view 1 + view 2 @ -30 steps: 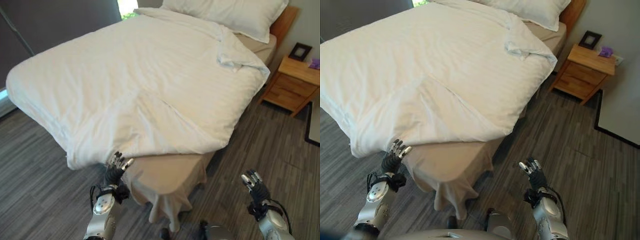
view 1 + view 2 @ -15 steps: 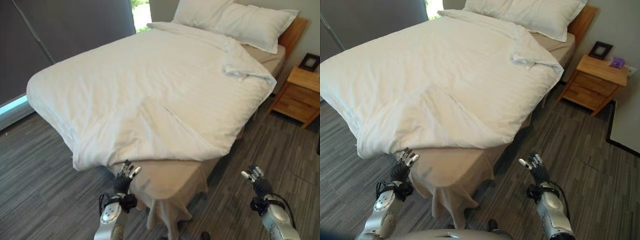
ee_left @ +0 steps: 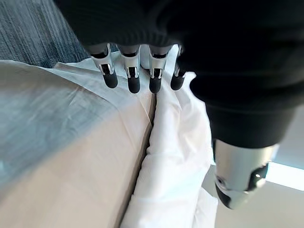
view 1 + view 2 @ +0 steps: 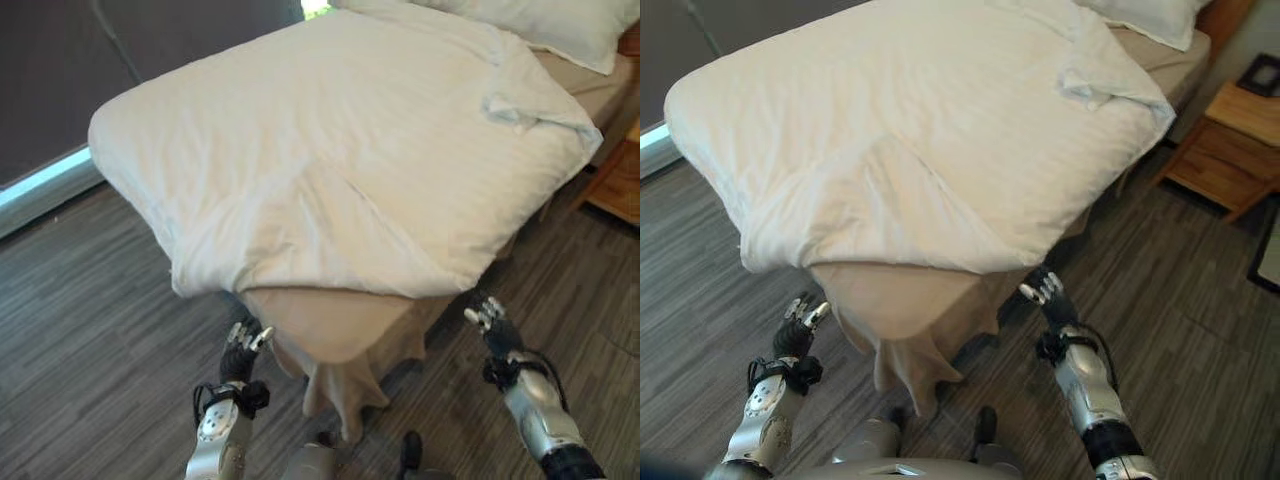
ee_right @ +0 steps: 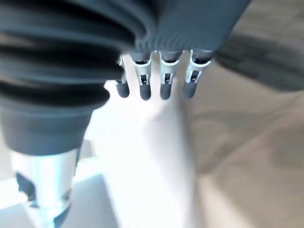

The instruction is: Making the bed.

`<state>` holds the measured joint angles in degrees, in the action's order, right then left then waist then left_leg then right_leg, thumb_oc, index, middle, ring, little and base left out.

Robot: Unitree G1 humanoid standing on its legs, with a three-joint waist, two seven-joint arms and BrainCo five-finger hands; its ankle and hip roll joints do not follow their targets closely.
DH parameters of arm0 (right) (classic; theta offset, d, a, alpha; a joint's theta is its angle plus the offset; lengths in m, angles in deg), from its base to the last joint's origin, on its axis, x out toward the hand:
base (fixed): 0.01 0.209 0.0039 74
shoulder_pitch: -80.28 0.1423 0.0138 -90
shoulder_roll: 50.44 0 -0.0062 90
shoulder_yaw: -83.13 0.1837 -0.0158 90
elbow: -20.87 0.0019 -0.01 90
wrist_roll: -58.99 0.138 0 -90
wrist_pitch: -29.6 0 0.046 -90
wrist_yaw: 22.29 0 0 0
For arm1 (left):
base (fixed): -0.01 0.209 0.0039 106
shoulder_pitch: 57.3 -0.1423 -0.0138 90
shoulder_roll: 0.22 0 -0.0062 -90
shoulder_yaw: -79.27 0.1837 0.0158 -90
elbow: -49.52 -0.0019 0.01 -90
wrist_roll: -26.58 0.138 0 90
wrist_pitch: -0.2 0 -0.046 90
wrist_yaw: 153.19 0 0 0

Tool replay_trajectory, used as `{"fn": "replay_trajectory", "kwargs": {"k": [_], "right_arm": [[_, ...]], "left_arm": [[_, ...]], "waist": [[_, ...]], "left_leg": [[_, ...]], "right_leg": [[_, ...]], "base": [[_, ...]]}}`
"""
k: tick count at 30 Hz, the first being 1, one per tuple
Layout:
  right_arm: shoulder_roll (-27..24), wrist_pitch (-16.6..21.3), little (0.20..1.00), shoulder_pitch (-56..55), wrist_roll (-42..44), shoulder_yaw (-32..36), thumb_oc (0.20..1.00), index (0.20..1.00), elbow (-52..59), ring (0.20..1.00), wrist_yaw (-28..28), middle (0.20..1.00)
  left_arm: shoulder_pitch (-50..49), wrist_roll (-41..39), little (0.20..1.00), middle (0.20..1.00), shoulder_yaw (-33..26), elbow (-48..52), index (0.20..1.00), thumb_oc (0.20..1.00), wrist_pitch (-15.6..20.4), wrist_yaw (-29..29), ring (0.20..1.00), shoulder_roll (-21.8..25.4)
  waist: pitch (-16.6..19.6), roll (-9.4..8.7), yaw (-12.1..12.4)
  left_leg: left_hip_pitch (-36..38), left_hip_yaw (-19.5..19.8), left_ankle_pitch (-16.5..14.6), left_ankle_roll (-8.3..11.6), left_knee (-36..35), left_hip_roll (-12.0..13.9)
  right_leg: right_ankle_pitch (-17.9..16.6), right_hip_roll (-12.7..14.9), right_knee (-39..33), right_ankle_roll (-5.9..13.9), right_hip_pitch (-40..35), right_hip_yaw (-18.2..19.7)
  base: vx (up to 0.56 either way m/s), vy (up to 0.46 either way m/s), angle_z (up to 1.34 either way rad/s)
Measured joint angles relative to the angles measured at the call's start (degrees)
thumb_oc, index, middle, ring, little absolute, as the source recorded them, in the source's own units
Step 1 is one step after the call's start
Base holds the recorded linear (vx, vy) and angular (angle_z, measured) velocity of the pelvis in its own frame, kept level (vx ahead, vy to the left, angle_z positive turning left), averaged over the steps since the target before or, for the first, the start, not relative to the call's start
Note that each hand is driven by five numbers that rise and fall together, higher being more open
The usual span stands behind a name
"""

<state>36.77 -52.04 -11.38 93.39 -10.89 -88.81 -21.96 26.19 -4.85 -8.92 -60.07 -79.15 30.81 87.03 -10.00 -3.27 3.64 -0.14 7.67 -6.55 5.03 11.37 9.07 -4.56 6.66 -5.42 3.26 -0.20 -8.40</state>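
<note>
A white duvet [image 4: 340, 150] covers the bed, rumpled, with its near corner folded up so the beige sheet [image 4: 330, 320] and its hanging skirt [image 4: 905, 365] show at the foot corner. White pillows [image 4: 1145, 15] lie at the head. My left hand [image 4: 241, 345] is raised just below the duvet's hanging edge, to the left of the skirt, open and holding nothing. My right hand [image 4: 1042, 291] is up by the right side of the bare corner, open too. In the left wrist view, straight fingers [image 3: 134, 76] point at the seam between sheet [image 3: 61, 156] and duvet [image 3: 175, 156].
A wooden nightstand [image 4: 1230, 145] with a picture frame [image 4: 1265, 72] stands right of the bed's head. Dark curtains [image 4: 100, 70] and a low window strip [image 4: 45, 180] lie behind the bed's left side. Grey wood-look floor [image 4: 90, 330] surrounds the bed.
The camera has moved in and tipped down, so the bed's foot corner looms larger. Both hands have moved closer to the corner, the right one now beside the sheet's edge.
</note>
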Motion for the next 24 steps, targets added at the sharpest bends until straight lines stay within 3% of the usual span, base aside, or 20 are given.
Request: {"fn": "replay_trajectory", "kwargs": {"k": [1, 2, 4, 5, 7, 8, 9, 10, 11, 12, 13, 14, 16, 18, 19, 20, 21, 22, 24], "right_arm": [[-0.4, 0.0, 1.0, -1.4, 0.0, 1.0, 1.0, 1.0, 0.6, 1.0, 0.0, 1.0], [-0.8, -0.3, 1.0, -3.3, 0.0, 1.6, 1.0, 1.0, 0.4, 1.0, -0.4, 1.0], [-1.1, -0.4, 1.0, -5.1, 0.0, 3.9, 1.0, 1.0, -1.8, 1.0, -1.2, 1.0], [0.8, -1.0, 1.0, -5.9, 0.0, 3.2, 1.0, 1.0, -2.6, 1.0, -2.2, 1.0], [3.7, -0.9, 1.0, -5.9, 0.1, 1.6, 1.0, 1.0, -2.6, 1.0, -2.6, 1.0], [4.9, -0.9, 1.0, -6.7, 0.5, 0.4, 1.0, 1.0, -2.6, 1.0, -2.6, 1.0], [6.9, -0.7, 1.0, -5.7, 2.0, -0.4, 1.0, 1.0, -2.3, 1.0, -2.5, 1.0], [7.0, -0.7, 1.0, -4.2, 2.7, -2.2, 1.0, 1.0, -2.3, 1.0, -2.4, 1.0], [6.9, -0.7, 1.0, -4.2, 2.9, -3.0, 1.0, 1.0, -2.2, 1.0, -2.2, 1.0], [6.9, -0.8, 1.0, -5.1, 3.5, -3.1, 1.0, 1.0, -2.2, 1.0, -2.2, 1.0], [6.7, -1.0, 1.0, -5.0, 3.9, -3.2, 1.0, 1.0, -2.1, 1.0, -2.2, 1.0], [5.3, -0.8, 1.0, -4.9, 3.9, -3.2, 1.0, 1.0, -1.2, 1.0, -1.5, 1.0], [3.9, -0.8, 1.0, -4.0, 3.9, -3.0, 1.0, 1.0, -1.0, 1.0, -1.1, 1.0], [3.5, -0.7, 1.0, -2.2, 3.8, -3.2, 1.0, 1.0, -0.8, 1.0, -0.9, 1.0], [3.5, -0.7, 1.0, -1.8, 3.8, -3.2, 1.0, 1.0, -1.0, 1.0, -0.9, 1.0], [3.5, -0.7, 1.0, -1.9, 3.8, -3.2, 1.0, 1.0, -0.7, 1.0, -0.8, 1.0], [0.6, -0.8, 1.0, -6.9, 1.6, -3.3, 1.0, 1.0, 1.3, 1.0, -0.2, 1.0], [0.8, -0.7, 1.0, -7.2, 1.9, -3.0, 1.0, 1.0, 1.0, 1.0, -0.6, 1.0], [5.9, 2.1, 1.0, -7.3, 4.7, 4.5, 1.0, 1.0, -3.6, 1.0, -3.7, 1.0]], "left_arm": [[0.2, 0.0, 1.0, 1.0, 0.9, -0.2, 1.0, 1.0, -0.1, -0.1, 1.0, -0.4], [-0.1, 0.0, 1.0, 1.0, 2.3, -0.2, 1.0, 1.0, -0.1, -0.5, 1.0, -0.6], [1.9, 0.0, 1.0, 1.0, 5.3, -0.8, 1.0, 1.0, -0.2, -0.5, 1.0, -1.3], [2.9, 0.2, 1.0, 1.0, 5.7, 0.0, 1.0, 1.0, -0.3, -0.6, 1.0, -0.9], [2.5, 0.3, 1.0, 1.0, 6.3, 0.0, 1.0, 1.0, -0.8, -0.4, 1.0, 1.0], [2.5, 0.3, 1.0, 1.0, 6.2, 0.0, 1.0, 1.0, -0.9, -0.4, 1.0, 1.6], [2.3, 0.6, 1.0, 1.0, 5.7, -0.6, 1.0, 1.0, -0.8, -0.3, 1.0, 2.8], [2.7, 1.1, 1.0, 1.0, 5.4, -2.0, 1.0, 1.0, -0.9, -0.3, 1.0, 3.6], [3.1, 1.2, 1.0, 1.0, 5.0, -2.7, 1.0, 1.0, -1.0, -0.1, 1.0, 3.9], [3.2, 1.2, 1.0, 1.0, 4.4, -2.2, 1.0, 1.0, -1.1, 0.0, 1.0, 3.9], [2.5, 1.3, 1.0, 1.0, 3.2, -1.2, 1.0, 1.0, -1.1, 0.1, 1.0, 4.0], [1.0, 1.3, 1.0, 1.0, 1.4, 0.6, 1.0, 1.0, -1.1, 0.4, 1.0, 4.2], [-0.3, 1.3, 1.0, 1.0, 1.1, 0.7, 1.0, 1.0, -1.1, 0.6, 1.0, 5.1], [-0.8, 1.2, 1.0, 1.0, 0.2, 0.7, 1.0, 1.0, -1.2, 0.6, 1.0, 5.0], [-0.7, 1.2, 1.0, 1.0, 0.4, 0.4, 1.0, 1.0, -1.2, 0.6, 1.0, 4.4], [-0.6, 1.2, 1.0, 1.0, 0.6, 0.6, 1.0, 1.0, -1.2, 0.5, 1.0, 4.4], [-2.8, 1.0, 1.0, 1.0, 2.4, 0.6, 1.0, 1.0, -1.2, 0.1, 1.0, 0.4], [-2.7, 1.3, 1.0, 1.0, 2.4, 0.6, 1.0, 1.0, -1.2, 0.2, 1.0, 0.5], [-1.8, 4.1, 1.0, 1.0, 3.7, 0.6, 1.0, 1.0, -1.4, 0.6, 1.0, 2.4]], "waist": [[0.3, 0.92, -0.7], [0.6, 2.02, -3.3], [1.2, 4.09, -5.0], [0.8, 1.59, -4.9], [0.8, -0.35, -4.1], [1.0, -0.95, -4.7], [1.0, -1.48, -4.1], [0.4, -0.07, -4.3], [-0.2, 1.55, -5.2], [0.1, 2.61, -5.0], [-0.1, 3.05, -3.3], [0.3, 3.18, -2.2], [1.1, 2.1, -1.6], [1.8, 1.01, -1.1], [2.1, 1.61, -1.2], [2.2, 1.5, -1.3], [4.4, 1.41, -1.8], [4.3, 1.51, -2.0], [4.0, 1.7, -2.2]], "left_leg": [[1.4, -1.3, 0.0, 0.03, -2.1, 1.5], [3.5, -3.5, 0.2, -0.27, -6.6, 2.5], [5.7, -7.5, -0.1, 0.34, -13.7, 2.0], [7.4, -8.3, 1.9, 1.75, -16.7, -1.1], [7.9, -10.4, 2.0, 0.74, -16.7, -3.4], [8.5, -10.9, 1.7, 0.12, -16.5, -5.3], [7.1, -12.4, 0.7, -2.2, -14.1, -7.2], [6.1, -13.6, -0.1, -2.95, -13.1, -6.6], [6.2, -14.0, 0.2, -3.92, -13.3, -5.8], [5.7, -13.7, 0.6, -4.51, -13.1, -5.1], [5.5, -14.9, 0.9, -4.94, -12.4, -4.1], [6.3, -14.4, 0.9, -4.84, -12.4, -3.5], [6.9, -14.1, 1.3, -4.22, -13.0, -4.6], [7.0, -15.0, 2.1, -3.09, -14.8, -5.5], [7.0, -14.9, 2.8, -3.47, -15.4, -5.3], [7.0, -14.8, 3.0, -3.45, -15.4, -5.3], [7.3, -14.8, 3.3, -3.08, -16.7, -5.1], [7.3, -14.8, 3.3, -3.08, -16.6, -5.1], [7.3, -14.2, 3.4, -3.18, -16.6, -5.4]], "right_leg": [[1.1, 0.1, 0.5, 0.76, -0.1, -1.0], [1.0, 0.0, 0.7, 1.36, 0.1, -1.9], [0.1, 0.9, 1.6, 2.83, 2.1, -2.8], [-2.3, 2.9, 1.7, 4.54, 3.9, -0.3], [-3.3, 5.4, 1.6, 4.63, 4.7, 1.2], [-4.5, 6.2, 1.6, 4.19, 4.6, 1.3], [-6.6, 7.6, 3.8, 5.23, 6.8, 3.2], [-9.7, 7.2, 4.9, 5.74, 8.9, 7.5], [-8.2, 6.0, 8.6, 7.06, 9.7, 9.8], [-4.6, 4.3, 13.4, 6.68, 10.0, 8.6], [1.7, 2.9, 22.4, 5.09, 11.8, 5.6], [9.4, 0.0, 34.2, 1.91, 11.5, 1.6], [10.6, -0.3, 25.8, 1.51, 7.1, 1.4], [10.5, -0.6, 12.0, 1.78, 1.2, 1.7], [8.2, -1.2, 9.2, 1.61, 0.0, 1.6], [7.9, -1.3, 8.1, 1.52, -0.4, 1.7], [4.0, -2.4, -0.5, 1.3, -4.1, 1.6], [4.0, -2.3, -0.4, 1.3, -4.0, 1.6], [4.0, -1.8, -0.3, 1.32, -4.0, 0.9]], "base": [[-0.09, 0.208, 0.54], [-0.14, 0.314, 0.45], [-0.09, 0.279, 0.22], [-0.08, 0.238, -0.33], [-0.15, 0.291, -0.53], [-0.28, 0.386, -0.58], [-0.26, 0.283, -0.7], [-0.26, 0.321, -0.6], [-0.17, 0.265, -0.15], [-0.12, 0.227, 0.02], [-0.01, 0.096, -0.05], [0.02, 0.031, -0.18], [0.06, -0.045, -0.12], [0.06, -0.064, -0.23], [0.06, -0.069, -0.15], [0.08, -0.086, -0.03], [0.06, -0.004, 0.02], [0.06, 0.04, 0.1], [0.05, 0.076, 0.1]]}}
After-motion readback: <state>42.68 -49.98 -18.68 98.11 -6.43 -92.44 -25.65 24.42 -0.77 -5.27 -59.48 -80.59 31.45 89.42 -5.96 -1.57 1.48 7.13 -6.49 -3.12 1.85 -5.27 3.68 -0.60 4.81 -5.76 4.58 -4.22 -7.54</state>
